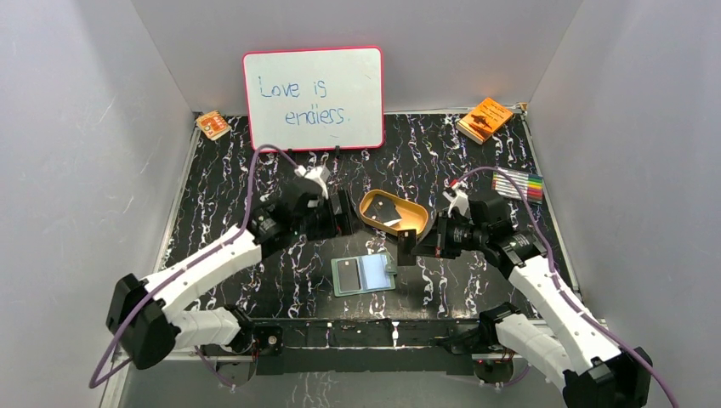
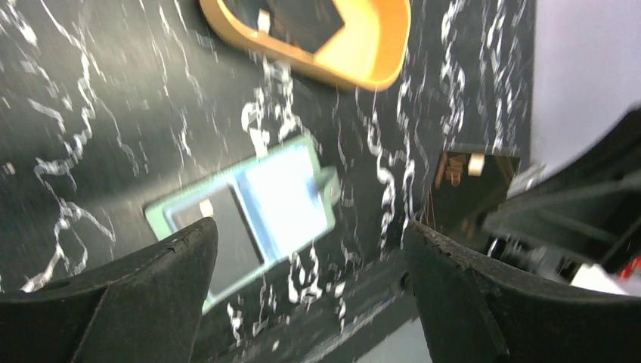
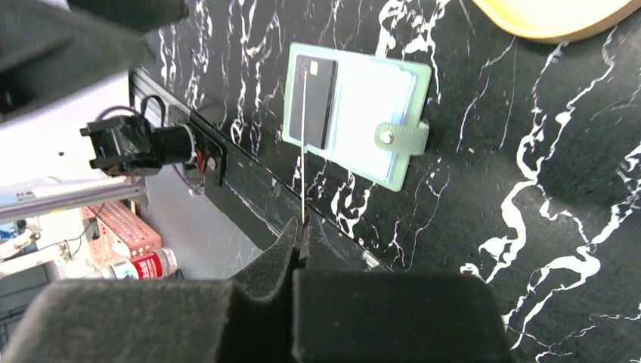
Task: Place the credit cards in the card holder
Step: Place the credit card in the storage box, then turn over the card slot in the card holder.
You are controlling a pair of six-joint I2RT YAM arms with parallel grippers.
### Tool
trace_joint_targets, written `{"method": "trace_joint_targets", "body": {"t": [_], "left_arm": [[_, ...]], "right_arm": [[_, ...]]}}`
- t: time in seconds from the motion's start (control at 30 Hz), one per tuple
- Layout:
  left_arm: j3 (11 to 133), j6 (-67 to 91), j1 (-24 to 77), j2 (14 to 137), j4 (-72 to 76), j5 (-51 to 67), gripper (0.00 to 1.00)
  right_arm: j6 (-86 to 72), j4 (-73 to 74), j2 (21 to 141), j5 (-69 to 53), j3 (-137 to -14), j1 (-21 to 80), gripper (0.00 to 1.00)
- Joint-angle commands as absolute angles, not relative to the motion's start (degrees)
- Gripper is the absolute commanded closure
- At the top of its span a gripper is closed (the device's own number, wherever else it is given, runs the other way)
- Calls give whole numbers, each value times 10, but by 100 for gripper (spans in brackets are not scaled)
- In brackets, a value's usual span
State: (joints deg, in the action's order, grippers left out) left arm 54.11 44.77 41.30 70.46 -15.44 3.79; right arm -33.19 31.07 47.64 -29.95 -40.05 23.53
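Observation:
The green card holder (image 1: pixel 364 274) lies open on the table, with one dark credit card (image 1: pixel 345 274) in its left sleeve. It also shows in the left wrist view (image 2: pixel 302 189) and the right wrist view (image 3: pixel 378 98), snap tab (image 3: pixel 401 138) to the right. My right gripper (image 1: pixel 408 246) hovers just right of and above it, shut on another credit card (image 3: pixel 303 151) seen edge-on. My left gripper (image 1: pixel 344 212) is open and empty, above the table behind the holder. More dark cards (image 1: pixel 389 210) lie in the tan tray (image 1: pixel 414 223).
A whiteboard (image 1: pixel 313 98) stands at the back. An orange booklet (image 1: pixel 485 119) lies back right, a small orange packet (image 1: pixel 212 125) back left, and coloured markers (image 1: pixel 519 184) at the right. The table's front edge (image 3: pixel 227 162) is close to the holder.

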Motion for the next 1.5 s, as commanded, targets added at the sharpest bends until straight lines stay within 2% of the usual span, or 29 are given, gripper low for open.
{"method": "trace_joint_targets", "body": {"t": [0.0,0.23,0.5,0.73,1.03,1.17,1.33,1.47], "left_arm": [[487,469,487,657,-205,-27,12],[513,471,595,723,-213,-100,15],[566,464,598,825,-205,-108,24],[618,441,598,904,-230,-132,35],[642,449,597,954,-258,-175,37],[639,455,595,932,-278,-209,31],[630,448,594,909,-261,-177,31],[640,447,594,934,-273,-152,31]], "right_arm": [[-322,275,487,-310,-376,258,100],[-325,267,508,-293,-336,304,100],[-355,239,538,-291,-315,333,100],[-341,274,489,-292,-293,334,100],[-330,298,435,-288,-278,333,100],[-332,291,415,-276,-267,334,100],[-335,270,393,-256,-263,333,100],[-324,286,422,-265,-279,333,100]]}}
